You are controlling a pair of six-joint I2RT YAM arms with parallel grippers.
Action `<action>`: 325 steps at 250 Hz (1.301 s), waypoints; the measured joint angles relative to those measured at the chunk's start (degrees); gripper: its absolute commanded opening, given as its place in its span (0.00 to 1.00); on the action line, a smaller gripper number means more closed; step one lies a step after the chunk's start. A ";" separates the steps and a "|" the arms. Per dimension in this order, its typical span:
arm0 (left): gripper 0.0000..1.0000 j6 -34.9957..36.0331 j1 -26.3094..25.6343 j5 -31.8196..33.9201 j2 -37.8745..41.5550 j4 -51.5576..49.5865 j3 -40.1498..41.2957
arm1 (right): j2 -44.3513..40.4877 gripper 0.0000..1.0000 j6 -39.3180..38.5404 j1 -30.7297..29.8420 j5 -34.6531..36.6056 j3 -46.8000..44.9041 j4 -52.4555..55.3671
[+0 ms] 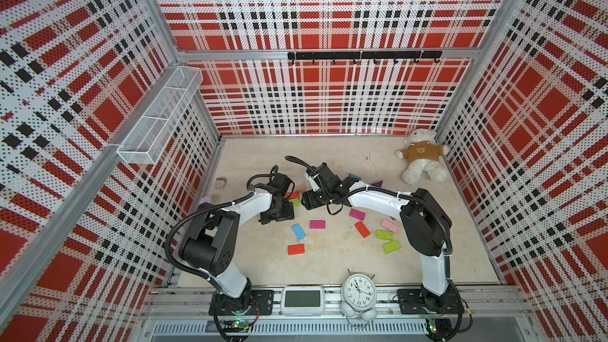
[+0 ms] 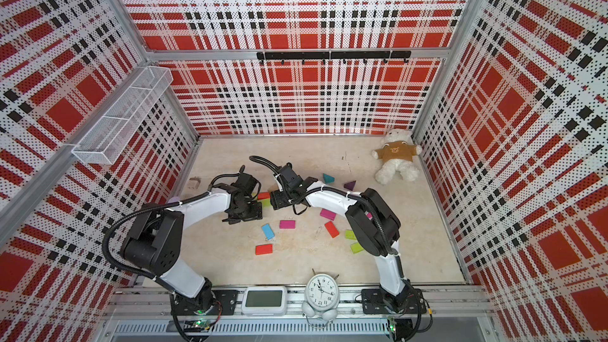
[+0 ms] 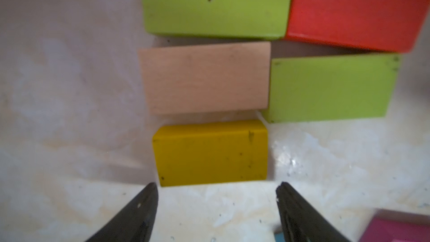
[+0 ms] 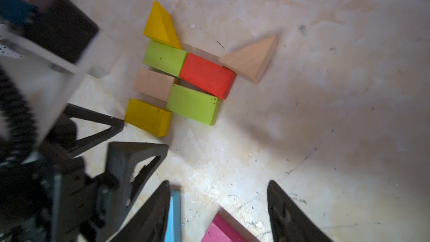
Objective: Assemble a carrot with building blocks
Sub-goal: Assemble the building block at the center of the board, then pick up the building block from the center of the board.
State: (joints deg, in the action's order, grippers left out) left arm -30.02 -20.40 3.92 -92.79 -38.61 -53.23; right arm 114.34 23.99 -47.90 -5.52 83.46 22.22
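Observation:
A cluster of building blocks lies flat on the floor: yellow triangle (image 4: 160,23), two green blocks (image 4: 164,58) (image 4: 193,104), a red one (image 4: 207,75), tan triangle (image 4: 252,58), tan block (image 4: 153,84) and yellow block (image 4: 147,117). My left gripper (image 3: 217,186) is open, its tips just short of the yellow block (image 3: 210,152), nothing between them. My right gripper (image 4: 218,182) is open and empty, above a blue block (image 4: 174,217) and a magenta block (image 4: 221,229). In both top views the arms cover most of the cluster; only red (image 1: 292,195) and green (image 1: 296,202) show.
Loose blocks lie toward the front and right: blue (image 1: 298,231), magenta (image 1: 317,224), red (image 1: 296,249), red (image 1: 362,229), pink (image 1: 390,225), green (image 1: 391,246). A teal triangle (image 2: 328,178) and a purple triangle (image 2: 350,185) lie behind. A teddy bear (image 1: 421,159) sits back right; clocks (image 1: 358,289) stand at the front.

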 measured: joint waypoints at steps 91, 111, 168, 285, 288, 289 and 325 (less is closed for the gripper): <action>0.83 -2.58 3.76 -1.81 19.58 -0.46 4.00 | -0.76 0.79 2.75 -4.74 6.93 -3.72 6.80; 0.83 -2.97 7.04 -3.06 23.30 -0.46 4.74 | -0.76 0.79 3.56 -6.03 8.20 -3.72 7.89; 0.83 -2.89 13.20 -7.45 26.43 -0.42 4.76 | 0.13 0.77 5.64 -7.02 12.17 -1.31 12.37; 0.83 -2.27 13.94 -11.96 25.44 1.25 4.83 | 3.98 0.76 7.82 -7.98 14.64 2.38 16.26; 0.83 -2.25 13.97 -12.07 25.44 1.36 4.87 | 4.02 0.76 7.85 -8.02 14.64 2.45 16.26; 0.83 -2.25 13.97 -12.09 25.44 1.40 4.90 | 4.04 0.76 7.87 -8.02 14.64 2.49 16.26; 0.83 -1.92 14.29 -13.03 25.22 2.27 5.60 | 4.98 0.74 8.63 -8.33 14.62 2.97 16.83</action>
State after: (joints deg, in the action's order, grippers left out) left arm -31.94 -6.11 -9.10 -67.57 -36.34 -47.64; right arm 119.33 32.62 -56.23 9.10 86.43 39.05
